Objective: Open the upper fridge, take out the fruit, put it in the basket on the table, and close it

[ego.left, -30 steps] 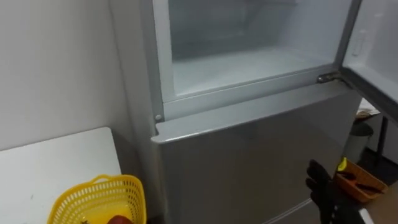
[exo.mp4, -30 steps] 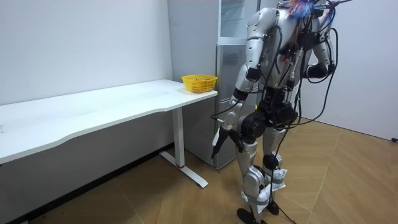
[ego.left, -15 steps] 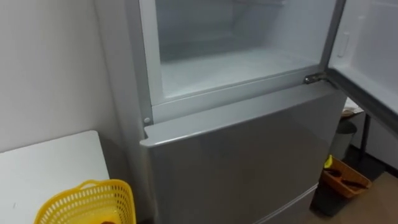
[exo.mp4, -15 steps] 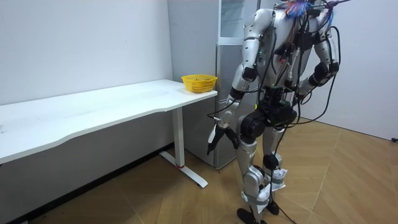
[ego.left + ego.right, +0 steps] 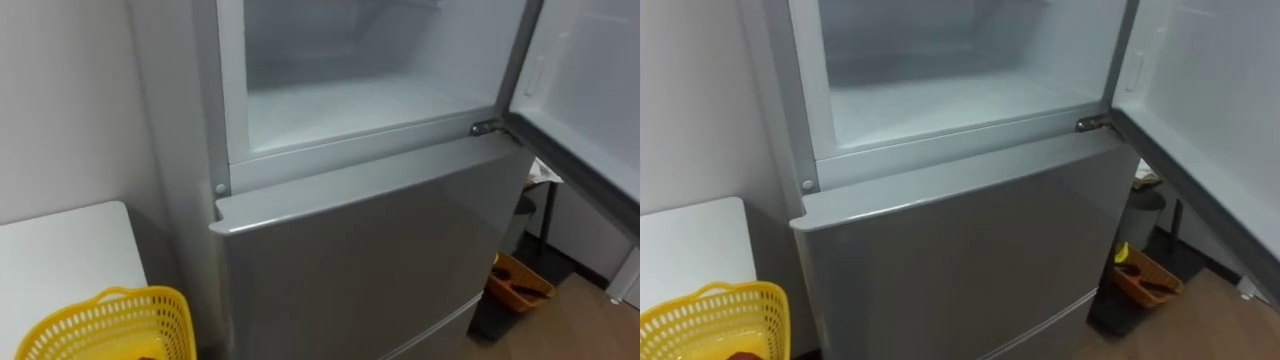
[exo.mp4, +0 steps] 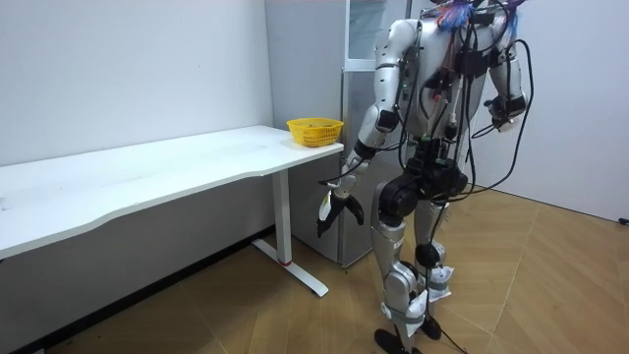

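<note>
Standing close before the tall silver fridge [image 5: 350, 260], the robot faces its upper compartment [image 5: 350, 100], whose white-lined door [image 5: 1200, 120] stands wide open to the right. Its left hand [image 6: 335, 205] hangs low beside the long white table [image 6: 197, 162], fingers slack and holding nothing. Its right hand [image 6: 507, 120] sits at its flank on a bent arm; released or clenched, I cannot tell. A small reddish thing [image 5: 740, 353] lies in the yellow plastic mesh basket [image 5: 100, 320] on the table's corner.

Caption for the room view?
G1 stands facing the silver fridge, beside a white table carrying a yellow basket at its end.
</note>
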